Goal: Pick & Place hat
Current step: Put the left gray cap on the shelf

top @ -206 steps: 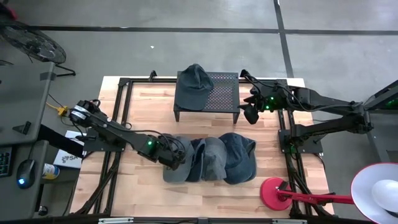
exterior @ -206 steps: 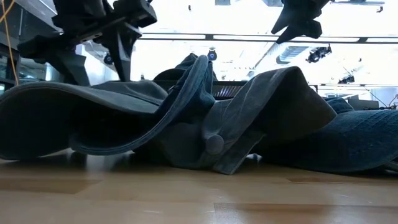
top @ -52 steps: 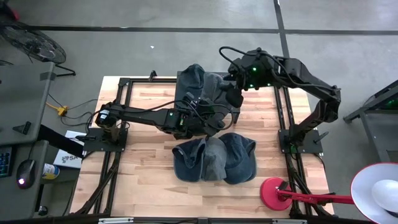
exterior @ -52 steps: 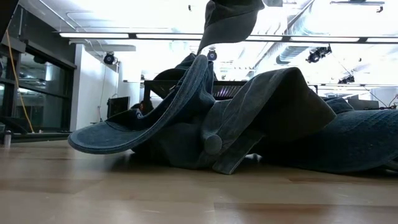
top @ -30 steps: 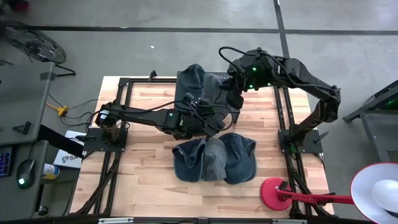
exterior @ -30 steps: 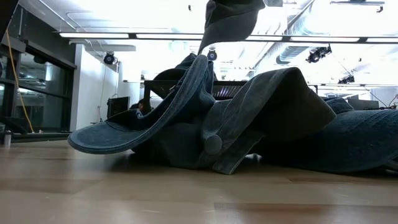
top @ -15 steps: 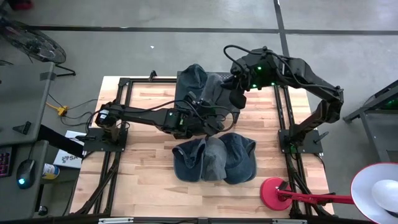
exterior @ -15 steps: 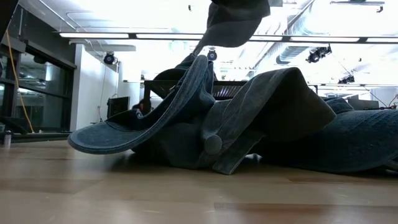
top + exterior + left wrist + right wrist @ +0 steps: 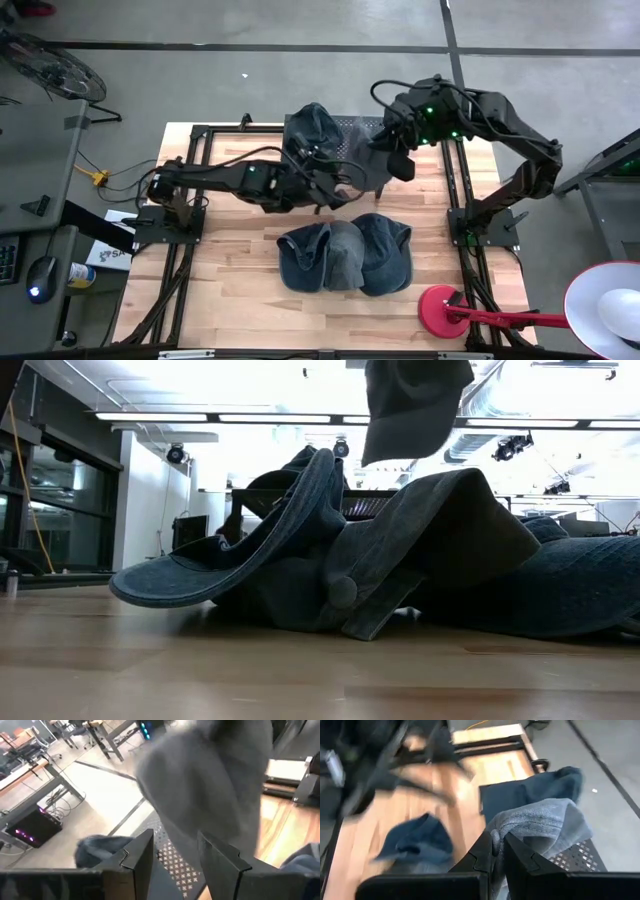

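Right end effector [image 9: 499,851] grips grey hat [image 9: 540,827] above perforated rack [image 9: 362,131].

A red round-based stand [image 9: 443,306] on the table near its corner — a white dish [image 9: 607,306] beside it.

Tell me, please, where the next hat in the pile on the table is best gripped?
Probably by the raised brim of the leftmost hat in the pile, coming from above on the left: it lifts clear of the table as a thin edge jaws could pinch.
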`<action>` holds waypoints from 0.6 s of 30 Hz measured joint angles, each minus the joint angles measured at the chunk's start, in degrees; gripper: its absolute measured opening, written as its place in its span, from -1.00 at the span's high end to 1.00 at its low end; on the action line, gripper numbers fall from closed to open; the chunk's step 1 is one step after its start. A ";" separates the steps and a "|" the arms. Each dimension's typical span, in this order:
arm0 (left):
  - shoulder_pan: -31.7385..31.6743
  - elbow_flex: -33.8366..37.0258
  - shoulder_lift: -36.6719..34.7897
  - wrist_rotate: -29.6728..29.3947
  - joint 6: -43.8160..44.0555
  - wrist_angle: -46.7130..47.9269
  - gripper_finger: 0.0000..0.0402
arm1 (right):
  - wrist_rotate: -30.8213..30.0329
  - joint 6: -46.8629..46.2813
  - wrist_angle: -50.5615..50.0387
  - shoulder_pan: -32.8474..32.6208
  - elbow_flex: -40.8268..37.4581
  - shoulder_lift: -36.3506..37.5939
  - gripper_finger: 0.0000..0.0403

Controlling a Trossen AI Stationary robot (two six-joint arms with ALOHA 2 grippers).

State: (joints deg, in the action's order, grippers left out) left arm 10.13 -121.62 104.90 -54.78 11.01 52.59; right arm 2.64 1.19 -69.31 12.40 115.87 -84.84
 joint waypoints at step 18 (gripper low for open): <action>-3.70 -2.96 -7.28 16.04 -7.93 13.89 0.26 | 12.23 14.65 0.14 6.99 -0.02 -0.26 0.91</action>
State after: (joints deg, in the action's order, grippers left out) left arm 6.43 -124.58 97.62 -38.75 3.08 66.48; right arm 14.87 15.85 -69.17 19.39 115.85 -85.10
